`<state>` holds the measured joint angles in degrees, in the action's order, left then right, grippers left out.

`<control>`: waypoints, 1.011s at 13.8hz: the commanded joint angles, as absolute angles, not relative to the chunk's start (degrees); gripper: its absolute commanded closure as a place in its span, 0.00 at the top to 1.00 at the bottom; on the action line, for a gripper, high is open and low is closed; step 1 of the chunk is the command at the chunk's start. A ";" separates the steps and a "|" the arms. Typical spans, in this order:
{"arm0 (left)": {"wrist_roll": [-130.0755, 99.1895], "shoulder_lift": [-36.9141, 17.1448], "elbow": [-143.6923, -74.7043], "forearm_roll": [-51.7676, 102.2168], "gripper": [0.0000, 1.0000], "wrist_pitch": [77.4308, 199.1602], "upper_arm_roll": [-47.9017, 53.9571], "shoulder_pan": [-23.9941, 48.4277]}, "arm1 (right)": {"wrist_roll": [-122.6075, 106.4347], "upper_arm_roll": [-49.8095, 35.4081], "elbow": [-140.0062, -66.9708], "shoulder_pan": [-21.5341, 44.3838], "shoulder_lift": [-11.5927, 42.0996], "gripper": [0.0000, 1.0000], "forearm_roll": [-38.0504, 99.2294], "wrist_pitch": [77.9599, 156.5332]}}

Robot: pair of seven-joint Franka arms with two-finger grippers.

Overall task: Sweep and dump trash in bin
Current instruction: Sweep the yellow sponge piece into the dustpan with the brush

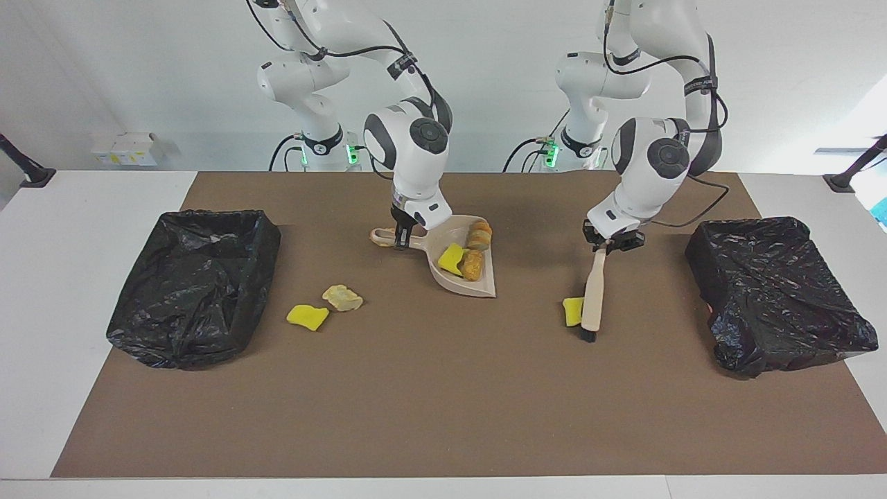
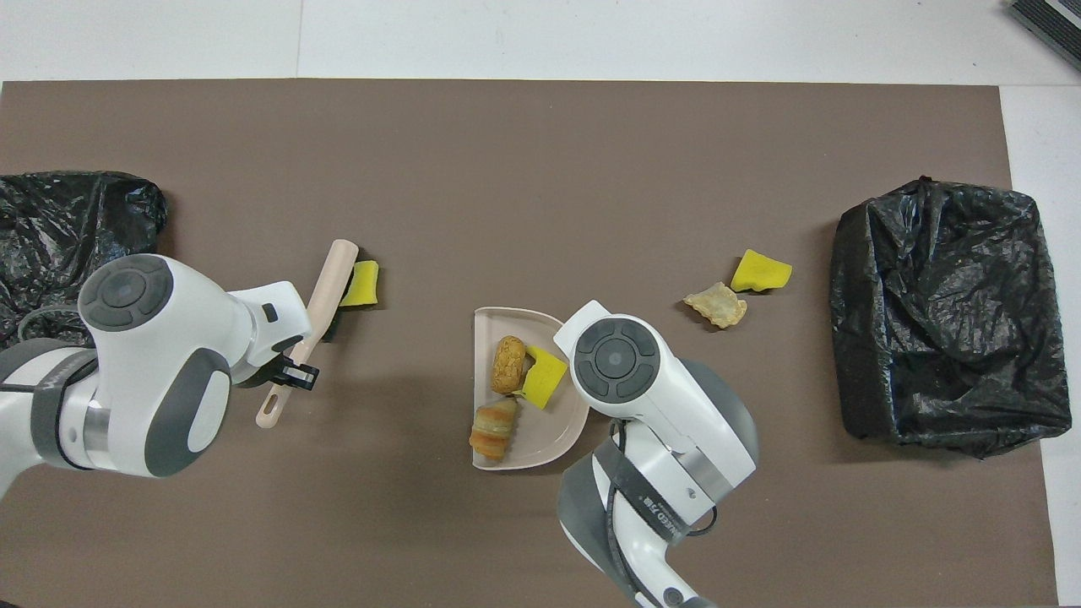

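So your left gripper (image 1: 609, 244) clamps the brush (image 1: 593, 298) against a yellow spongy chunk (image 1: 572, 310); at its nine o'clock in the facing view, the right gripper (image 1: 402, 238) pinches the dustpan (image 1: 478, 284) handle.

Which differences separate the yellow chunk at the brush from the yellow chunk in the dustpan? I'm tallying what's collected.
The yellow chunk at the brush lies on the brown mat, against the bristles of the brush; the yellow chunk in the dustpan rests inside the dustpan. The first lies alone; the second sits beside two bread-like lumps. Both are bright yellow, spongy and small.
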<state>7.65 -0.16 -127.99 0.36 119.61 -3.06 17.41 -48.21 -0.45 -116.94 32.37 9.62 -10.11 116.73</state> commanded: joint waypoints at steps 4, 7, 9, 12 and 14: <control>-2.26 3.69 -131.83 0.44 0.00 119.97 -3.78 26.27 | -46.06 -0.70 -117.07 32.43 10.02 0.00 -10.99 117.78; -8.25 5.18 -133.41 1.05 0.00 119.97 -3.60 30.48 | -46.06 -0.70 -117.16 32.34 10.02 0.00 -10.99 117.77; -9.75 6.06 -134.56 2.54 0.00 119.97 -3.60 32.68 | -46.14 -0.70 -117.16 32.26 10.02 0.00 -10.99 117.77; -13.71 6.33 -134.74 4.74 0.00 120.06 -3.52 34.71 | -46.14 -0.70 -117.25 32.08 10.02 0.00 -10.99 117.86; -13.54 6.94 -135.35 6.23 0.00 120.32 -3.52 35.50 | -46.14 -0.70 -117.33 31.99 10.02 0.00 -10.99 117.42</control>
